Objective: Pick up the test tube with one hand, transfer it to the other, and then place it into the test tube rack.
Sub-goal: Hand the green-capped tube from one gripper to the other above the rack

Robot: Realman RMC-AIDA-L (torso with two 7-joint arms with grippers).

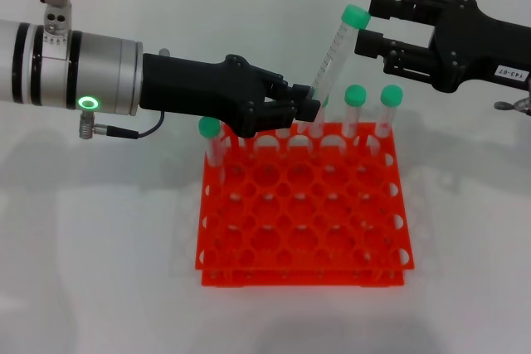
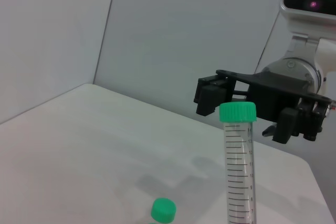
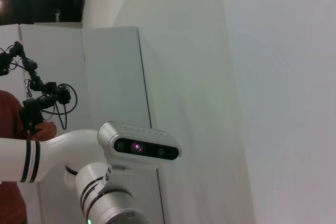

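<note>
The test tube rack [image 1: 304,205] lies nearest, at least four green-capped tubes [image 1: 355,113] upright along its far rows. Above its far edge the left gripper [image 1: 309,107] clamps the lower end of the test tube [image 1: 335,51], which tilts cap-up toward the far right. The right gripper [image 1: 371,24] stands open just short of the cap.
</note>
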